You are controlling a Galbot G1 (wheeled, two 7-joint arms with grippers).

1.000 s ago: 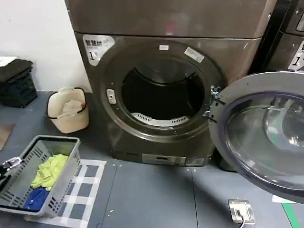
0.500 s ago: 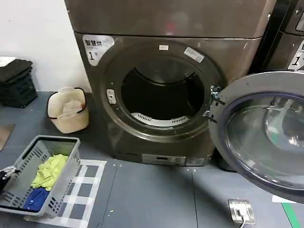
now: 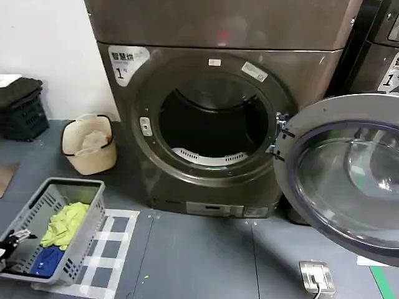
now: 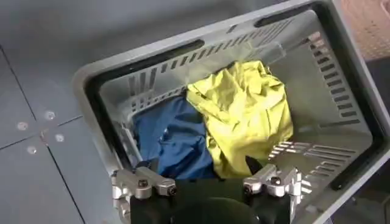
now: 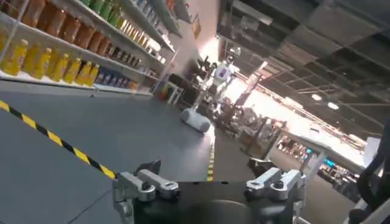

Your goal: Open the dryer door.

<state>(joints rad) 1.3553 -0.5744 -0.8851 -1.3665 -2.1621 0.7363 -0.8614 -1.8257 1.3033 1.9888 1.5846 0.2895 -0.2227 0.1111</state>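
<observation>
The left tool [image 4: 207, 182] hangs with fingers spread over the grey slatted plastic basket [image 3: 93, 215]. Far off to its right, the round chrome-rimmed dryer door [image 3: 349, 171] stands swung wide on its hinge, nearer the right arm.

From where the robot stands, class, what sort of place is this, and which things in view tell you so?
Probably a laundry room or laundrette mock-up. A front-loading dryer stands with the dryer door swung open, a second numbered machine sits beside it, and a grey laundry basket of clothes rests on the floor near the left end effector.
</observation>
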